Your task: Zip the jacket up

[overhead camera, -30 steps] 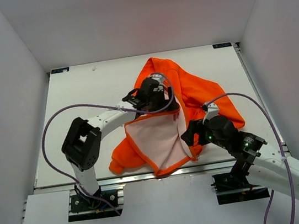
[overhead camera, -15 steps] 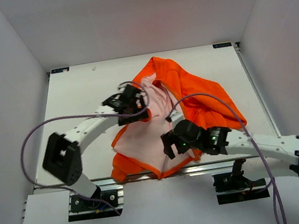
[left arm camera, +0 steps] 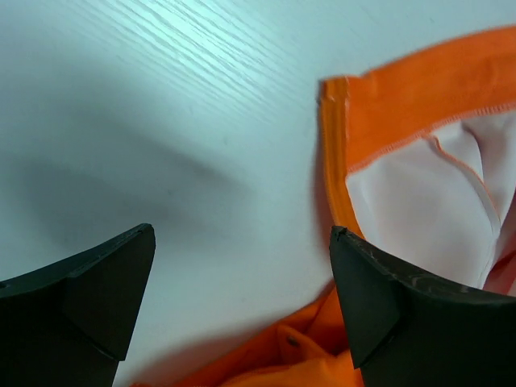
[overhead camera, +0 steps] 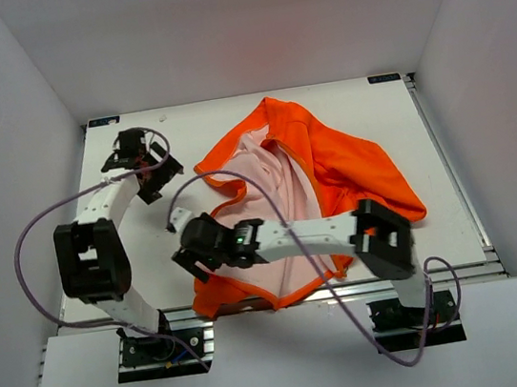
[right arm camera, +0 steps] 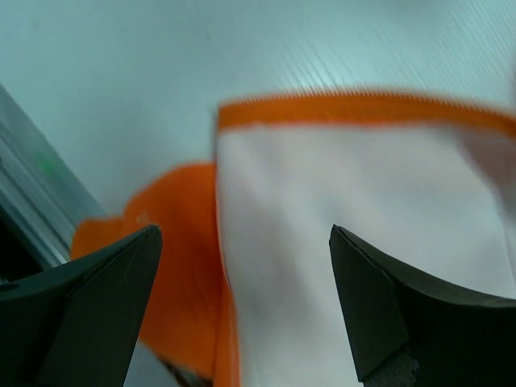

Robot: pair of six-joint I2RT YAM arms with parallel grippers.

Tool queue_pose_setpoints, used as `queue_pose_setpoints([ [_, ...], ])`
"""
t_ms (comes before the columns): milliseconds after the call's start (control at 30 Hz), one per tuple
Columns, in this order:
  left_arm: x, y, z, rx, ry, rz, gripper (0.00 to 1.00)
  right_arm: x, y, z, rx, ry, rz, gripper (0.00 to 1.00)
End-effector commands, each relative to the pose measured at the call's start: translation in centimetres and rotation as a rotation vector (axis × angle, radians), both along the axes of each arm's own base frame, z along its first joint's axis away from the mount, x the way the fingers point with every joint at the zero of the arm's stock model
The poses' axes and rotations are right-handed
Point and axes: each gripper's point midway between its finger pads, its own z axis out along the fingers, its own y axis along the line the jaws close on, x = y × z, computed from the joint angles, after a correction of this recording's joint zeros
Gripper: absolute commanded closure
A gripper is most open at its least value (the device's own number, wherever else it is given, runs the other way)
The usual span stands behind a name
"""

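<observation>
The orange jacket (overhead camera: 351,166) lies crumpled on the table, its front thrown open so the pale pink lining (overhead camera: 264,197) shows. My left gripper (overhead camera: 150,173) is open and empty over bare table, left of the jacket; its wrist view shows a jacket corner with orange hem (left arm camera: 334,161) to the right of the open gripper (left arm camera: 242,234). My right arm reaches across to the jacket's lower left. My right gripper (overhead camera: 195,255) is open and empty above the lining (right arm camera: 363,210) and its orange edge (right arm camera: 181,242); in the wrist view the gripper (right arm camera: 246,230) holds nothing.
The white table (overhead camera: 149,238) is walled by white panels on three sides. An aluminium rail (overhead camera: 112,318) runs along the near edge, also in the right wrist view (right arm camera: 32,201). Purple cables loop off both arms.
My left gripper has moved off the jacket, far left. My right arm has swept left across the jacket. The front panel now lies opened out.
</observation>
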Motion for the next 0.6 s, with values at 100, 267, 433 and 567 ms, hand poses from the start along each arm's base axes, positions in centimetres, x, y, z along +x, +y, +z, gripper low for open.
queue_pose_setpoints([
  [100, 1.4, 4.3, 0.1, -0.12, -0.029, 0.06, 0.02, 1.8, 5.9, -2.1, -0.063, -0.035, 0.036, 0.11],
  [267, -1.1, 6.4, -0.3, -0.18, -0.059, 0.105, 0.02, 2.0, 6.5, -6.9, -0.147, 0.002, 0.012, 0.15],
  [433, -2.8, 7.6, -0.9, -0.172, -0.061, 0.136, 0.02, 2.8, 5.1, -8.9, -0.199, -0.016, -0.066, 0.39],
  [567, -3.2, 7.2, -0.6, -0.179, -0.075, 0.117, 0.02, 3.0, 5.1, -7.0, -0.165, -0.022, -0.095, 1.0],
])
